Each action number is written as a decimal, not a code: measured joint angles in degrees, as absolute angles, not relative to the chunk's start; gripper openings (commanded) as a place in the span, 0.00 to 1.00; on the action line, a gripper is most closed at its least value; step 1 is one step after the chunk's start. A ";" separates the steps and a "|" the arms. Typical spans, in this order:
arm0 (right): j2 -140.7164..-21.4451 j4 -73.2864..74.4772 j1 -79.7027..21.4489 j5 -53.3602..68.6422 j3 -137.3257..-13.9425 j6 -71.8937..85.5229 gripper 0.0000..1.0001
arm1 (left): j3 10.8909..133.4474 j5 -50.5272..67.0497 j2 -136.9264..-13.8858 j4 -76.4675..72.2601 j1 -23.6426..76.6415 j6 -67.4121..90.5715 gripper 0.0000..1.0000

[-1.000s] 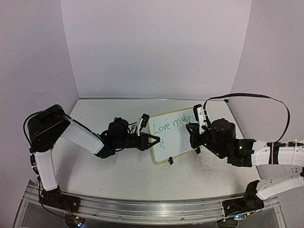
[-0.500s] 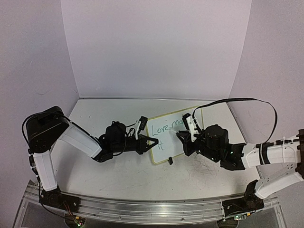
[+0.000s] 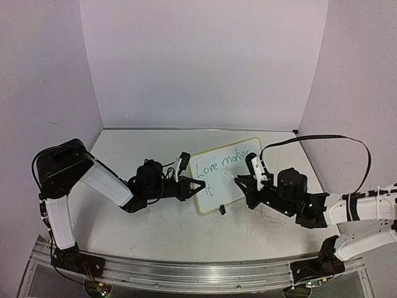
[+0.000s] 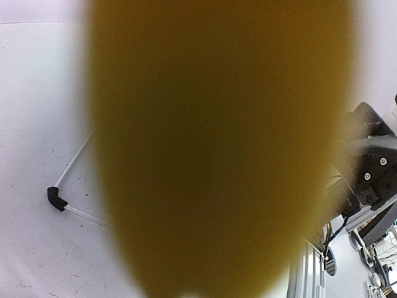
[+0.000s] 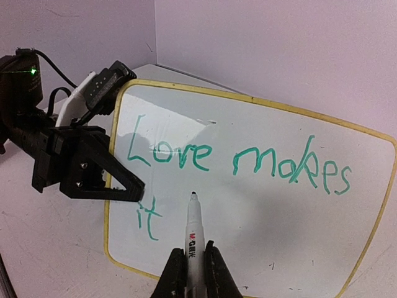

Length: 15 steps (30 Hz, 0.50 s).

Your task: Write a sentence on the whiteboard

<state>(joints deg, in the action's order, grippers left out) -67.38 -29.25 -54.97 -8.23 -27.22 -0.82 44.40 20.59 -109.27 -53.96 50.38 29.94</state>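
Right gripper has swung in from the board's three o'clock edge and now pinches the pen, tip hovering just beside the green "it" on the second line. Whiteboard stands tilted mid-table, with the left gripper straddling its nine o'clock edge; whether those fingers truly clamp, I cannot tell. To write well, I'd say: touch down lightly right of "it", leave a word gap, run toward three o'clock level with that line, and keep the board braced. Count: one board, one pen, two grippers, three words written.
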 measured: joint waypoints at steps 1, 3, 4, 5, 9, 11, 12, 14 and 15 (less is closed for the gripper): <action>-67.40 -29.13 -55.14 -8.24 -27.22 -0.81 0.00 | 44.31 20.75 -109.27 -54.06 50.15 30.11 0.00; -67.50 -29.12 -55.52 -8.25 -27.22 -0.80 0.00 | 44.07 21.28 -109.27 -54.27 49.60 30.40 0.00; -67.61 -29.12 -55.71 -8.25 -27.22 -0.80 0.00 | 44.06 21.50 -109.27 -54.32 49.40 30.54 0.00; -67.74 -29.12 -55.89 -8.25 -27.22 -0.80 0.00 | 44.04 21.67 -109.27 -54.36 49.22 30.71 0.00; -68.25 -29.06 -56.18 -8.32 -27.21 -0.67 0.00 | 44.01 22.82 -109.27 -54.50 48.68 32.00 0.00; -68.20 -29.16 -56.27 -8.49 -27.20 -0.20 0.00 | 44.01 23.29 -109.27 -54.53 48.51 32.77 0.00; -68.12 -29.18 -56.29 -8.67 -27.16 0.05 0.00 | 43.99 23.53 -109.27 -54.54 48.43 33.09 0.00; -67.79 -29.45 -56.29 -9.15 -26.79 0.37 0.00 | 43.99 23.95 -109.27 -54.57 48.21 33.44 0.00; -67.56 -29.53 -56.29 -9.45 -26.51 0.48 0.00 | 43.99 24.19 -109.27 -54.57 48.07 33.55 0.00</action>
<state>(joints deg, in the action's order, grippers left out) -67.56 -29.53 -56.29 -9.45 -26.51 0.48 43.99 24.19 -109.27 -54.57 48.07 33.55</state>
